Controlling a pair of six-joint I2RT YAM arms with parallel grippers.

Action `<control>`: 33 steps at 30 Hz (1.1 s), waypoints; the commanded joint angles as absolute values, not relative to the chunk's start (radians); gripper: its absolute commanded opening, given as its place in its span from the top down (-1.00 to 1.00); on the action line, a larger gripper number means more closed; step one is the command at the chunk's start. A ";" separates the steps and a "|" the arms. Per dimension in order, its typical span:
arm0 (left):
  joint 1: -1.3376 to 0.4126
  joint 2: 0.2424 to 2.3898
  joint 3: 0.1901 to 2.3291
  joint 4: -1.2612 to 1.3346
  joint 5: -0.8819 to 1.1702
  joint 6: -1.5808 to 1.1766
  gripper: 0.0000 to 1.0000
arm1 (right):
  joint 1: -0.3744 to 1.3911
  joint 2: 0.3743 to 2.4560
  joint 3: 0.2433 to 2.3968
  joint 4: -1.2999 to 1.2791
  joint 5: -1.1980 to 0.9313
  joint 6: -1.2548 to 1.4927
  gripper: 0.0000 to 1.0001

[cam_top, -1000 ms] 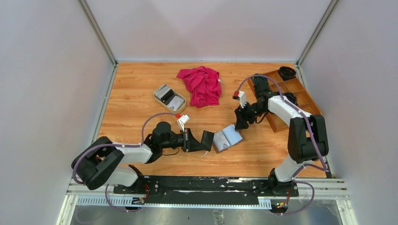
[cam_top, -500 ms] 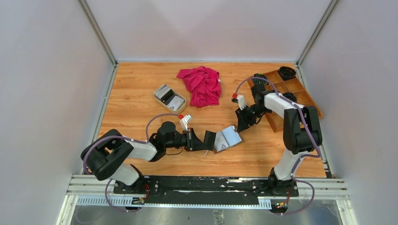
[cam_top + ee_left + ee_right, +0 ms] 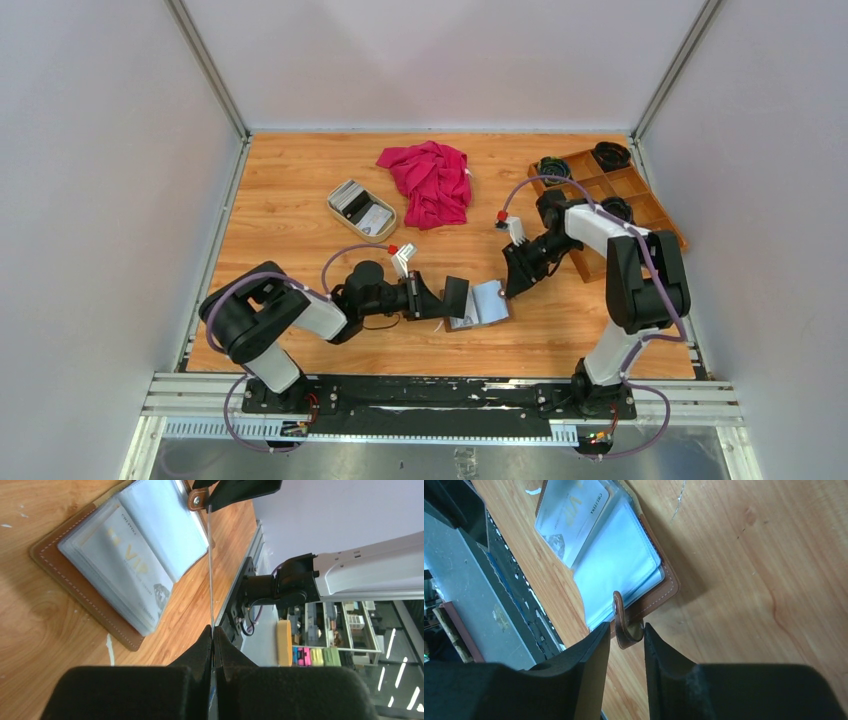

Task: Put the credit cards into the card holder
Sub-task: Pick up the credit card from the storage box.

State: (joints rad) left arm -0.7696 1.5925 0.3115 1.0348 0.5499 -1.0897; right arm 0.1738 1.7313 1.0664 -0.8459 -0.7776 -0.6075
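The brown card holder [image 3: 482, 303] lies open on the table with its clear sleeves up; a VIP card shows inside one in the left wrist view [image 3: 125, 555]. My left gripper [image 3: 442, 300] is shut on a dark credit card [image 3: 457, 293], held upright at the holder's left edge; it shows edge-on [image 3: 210, 570] from the left wrist. My right gripper [image 3: 516, 281] is at the holder's right edge, jaws narrowly open around the snap tab [image 3: 625, 625]; the right finger touches the snap. More credit cards [image 3: 352, 199] lie in the beige dish.
The beige oval dish [image 3: 383, 228] sits at the back left of centre. A red cloth [image 3: 430, 180] is bunched behind the middle. A wooden compartment tray [image 3: 625, 185] holding dark round items stands at the back right, beside the right arm.
My left gripper moved right with the card, up to the holder's left edge. My right gripper came nearer along the right edge. The holder shifted slightly left and nearer.
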 commanded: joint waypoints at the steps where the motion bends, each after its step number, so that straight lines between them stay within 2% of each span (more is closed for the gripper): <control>1: -0.807 1.659 0.339 1.155 0.511 -1.147 1.00 | 0.157 1.656 1.068 -0.897 -0.745 -0.633 0.26; 5: -0.815 1.690 0.318 1.236 0.509 -1.197 1.00 | 0.148 1.560 1.090 -0.882 -0.674 -0.652 0.11; 8: -0.816 1.665 0.300 1.199 0.507 -1.181 1.00 | 0.147 1.474 1.094 -0.867 -0.690 -0.684 0.06; 15: -0.824 1.499 0.329 0.869 0.482 -1.030 1.00 | 0.154 1.332 1.120 -0.859 -0.911 -0.778 0.06; 18: -0.841 1.457 0.339 0.804 0.504 -1.021 1.00 | 0.169 1.289 1.114 -0.826 -1.004 -0.799 0.05; 22: -0.876 1.428 0.365 0.684 0.500 -0.972 1.00 | 0.201 1.317 1.084 -0.799 -1.094 -0.843 0.01; 33: -0.888 1.548 0.436 0.681 0.557 -0.967 1.00 | 0.227 1.384 1.001 -0.799 -1.032 -0.906 0.02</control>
State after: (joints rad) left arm -0.8761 1.5032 0.3916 0.6991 0.5186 -0.9936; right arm 0.2165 1.3823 1.0149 -0.7918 -1.0294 -0.8520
